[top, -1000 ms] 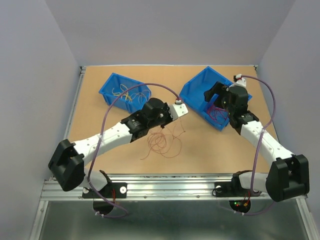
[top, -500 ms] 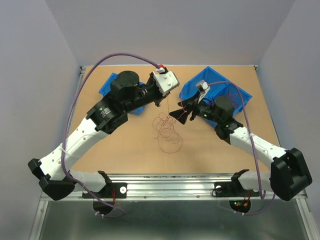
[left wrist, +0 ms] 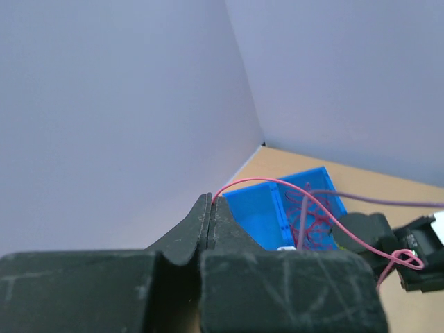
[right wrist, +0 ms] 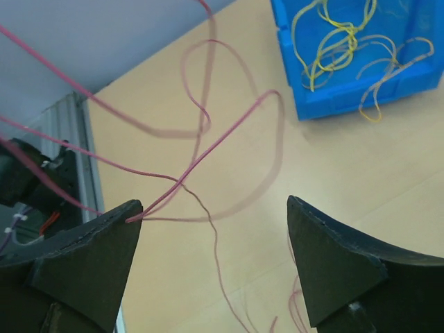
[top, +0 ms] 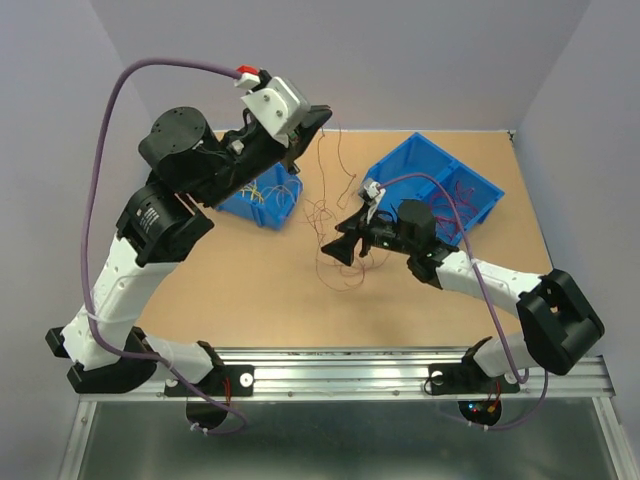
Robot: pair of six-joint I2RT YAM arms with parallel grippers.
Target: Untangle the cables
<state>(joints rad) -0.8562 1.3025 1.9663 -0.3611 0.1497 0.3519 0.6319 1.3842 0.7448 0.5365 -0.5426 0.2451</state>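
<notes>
Left jaws are pinching a red cable (left wrist: 258,180), probably light and springy; right jaws are gaping open among slippery strands (right wrist: 201,156), best gripped singly.

Tan wooden tabletop (top: 250,290) seen from above, pale lilac-grey left wall (top: 60,150), matching back wall (top: 400,60) and right wall (top: 600,120) closing it in, ribbed aluminium rail (top: 350,368) along the near edge, dull grey metal panel (top: 330,440) below, soft even light

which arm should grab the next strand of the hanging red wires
Right, probably: the right gripper is open among the hanging red wires; the left gripper is shut on one, raised high.
</notes>
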